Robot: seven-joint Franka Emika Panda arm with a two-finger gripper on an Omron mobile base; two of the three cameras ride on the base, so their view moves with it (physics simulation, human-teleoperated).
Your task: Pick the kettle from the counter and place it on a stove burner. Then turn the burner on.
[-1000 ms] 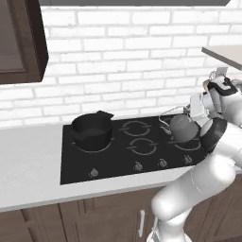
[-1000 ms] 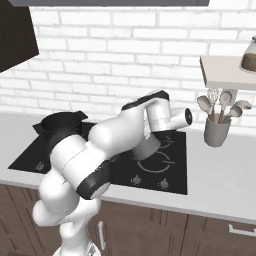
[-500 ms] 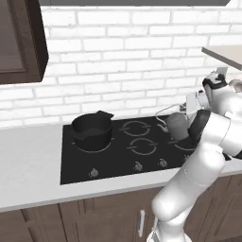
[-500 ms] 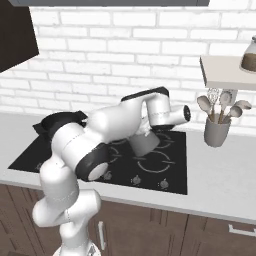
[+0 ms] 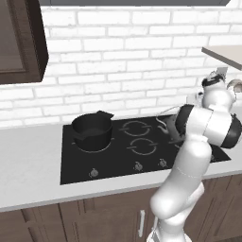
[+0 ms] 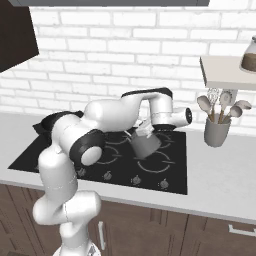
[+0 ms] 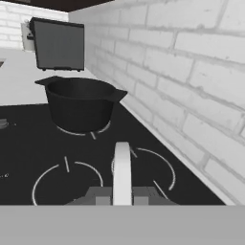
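Note:
The grey kettle hangs tilted over the right half of the black cooktop, above a stove burner. My gripper is shut on its arched handle. In the left base view my own arm hides most of the kettle, and just its spout and one side show, to the right of two burners. In the hand view the handle rises as a pale arch between my gripper's tips, with burner rings beyond. I cannot tell whether the kettle's base touches the glass. The pale counter runs along both sides.
A black pot with side handles stands on the back left burner, also ahead in the hand view as the pot. Small knobs line the cooktop's front. A grey utensil cup stands at the right under a shelf. A brick wall sits close behind.
My elbow has risen a little. The kettle has shifted slightly left over the cooktop, still in my grip.

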